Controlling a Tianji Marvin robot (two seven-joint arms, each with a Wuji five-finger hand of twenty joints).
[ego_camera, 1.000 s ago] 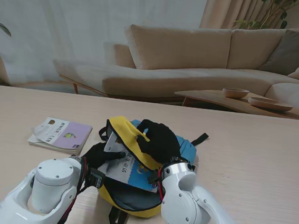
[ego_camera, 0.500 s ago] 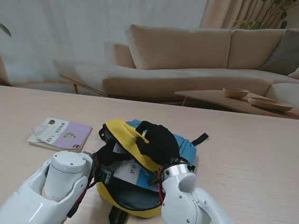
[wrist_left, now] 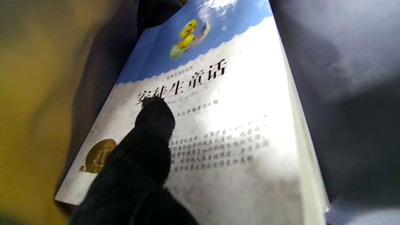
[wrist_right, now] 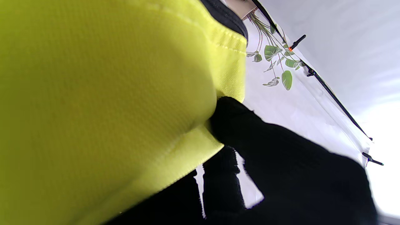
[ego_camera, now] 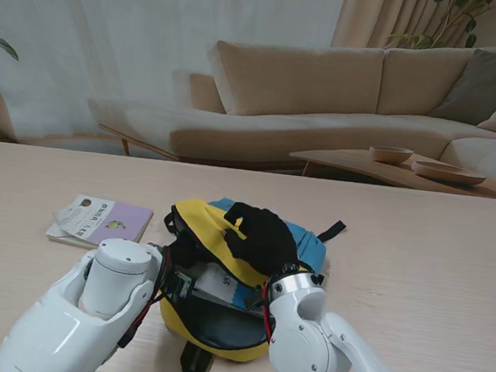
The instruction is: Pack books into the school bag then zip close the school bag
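The yellow and blue school bag (ego_camera: 300, 239) lies open mid-table. My right hand (ego_camera: 261, 234) is shut on its yellow flap (ego_camera: 202, 221), lifting it; in the right wrist view the black fingers (wrist_right: 281, 156) pinch the flap's edge (wrist_right: 109, 93). My left hand (ego_camera: 173, 256) reaches into the opening, mostly hidden by its own wrist, and holds a blue-and-white book (ego_camera: 221, 284) that is partly inside. The left wrist view shows a black finger (wrist_left: 153, 125) pressed on that book's cover (wrist_left: 225, 131), with the dark bag lining (wrist_left: 343, 93) around it. A second, lilac book (ego_camera: 101, 222) lies on the table to the left.
A black strap (ego_camera: 332, 230) trails from the bag's far right and another (ego_camera: 194, 361) from its near end. The wooden table (ego_camera: 424, 273) stretches to the right. A sofa and a low table with bowls stand beyond the far edge.
My left arm has pushed forward and the blue-and-white book has slid deeper into the bag. The right hand has kept the yellow flap raised in nearly the same place.
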